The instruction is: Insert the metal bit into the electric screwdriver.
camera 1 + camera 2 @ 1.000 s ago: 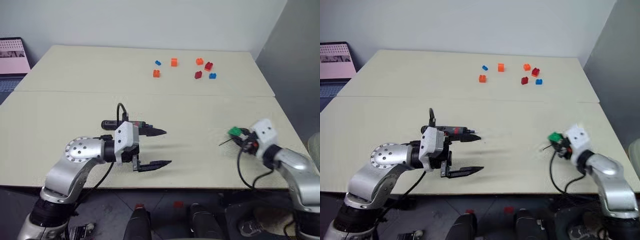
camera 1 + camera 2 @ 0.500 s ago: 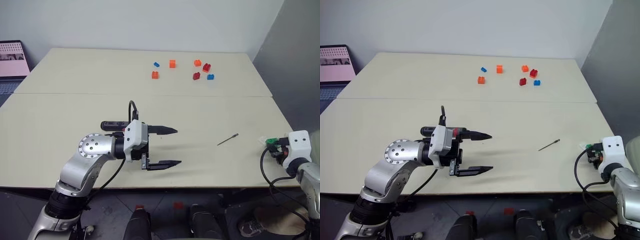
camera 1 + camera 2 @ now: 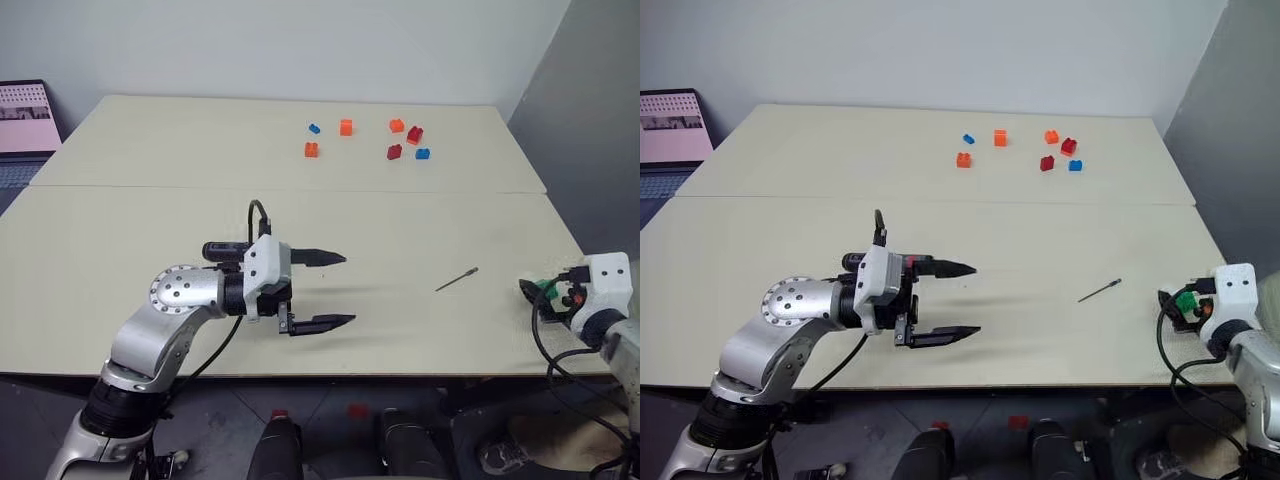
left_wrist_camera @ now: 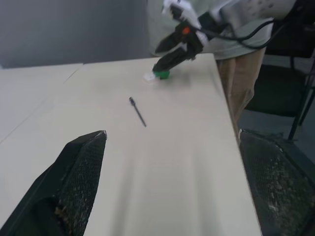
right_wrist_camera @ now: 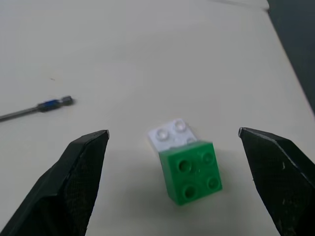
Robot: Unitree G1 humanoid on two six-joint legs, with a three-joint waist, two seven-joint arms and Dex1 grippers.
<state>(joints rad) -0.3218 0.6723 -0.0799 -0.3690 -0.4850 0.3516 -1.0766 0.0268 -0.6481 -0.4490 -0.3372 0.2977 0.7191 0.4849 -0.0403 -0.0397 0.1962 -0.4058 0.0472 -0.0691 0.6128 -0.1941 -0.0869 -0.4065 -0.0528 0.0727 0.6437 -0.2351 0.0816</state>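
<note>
Item 1, left pincer [image 3: 325,290]: jaws spread wide, nothing between them, hovering low over the near half of the desk [image 3: 120,250] and pointing across toward my right side.

Item 2, electric screwdriver [image 3: 890,262]: lying on the desk just behind the left pincer's wrist housing, partly hidden by it. I see the black rear end and a glimpse of red at the housing; I cannot tell its nose from the far finger there. It is not held.

Item 3, right pincer [image 5: 172,187]: jaws fully apart, empty, at the near right edge of the desk. Directly between and below its fingers sits a green brick [image 5: 191,170] with a white brick [image 5: 170,132] touching its far side.

Item 4, metal bit [image 3: 456,279]: lying flat and loose on the desk, near the right pincer on the side toward the left one, well apart from the screwdriver. In the right wrist view its shank carries a small blue band.

Item 5, small coloured bricks [image 3: 390,140]: a scatter of orange, red and blue pieces on the far desk, well beyond both pincers.

Item 6, laptop [image 3: 25,115]: at the far left, off the desk.

Step in hand, as I judge it: pick-up stage, neither part grasped. The next move calls for me to bring the right pincer over the bit and close finely along its thin shank, and to settle the left pincer around the screwdriver body so the nose stays exposed.
</note>
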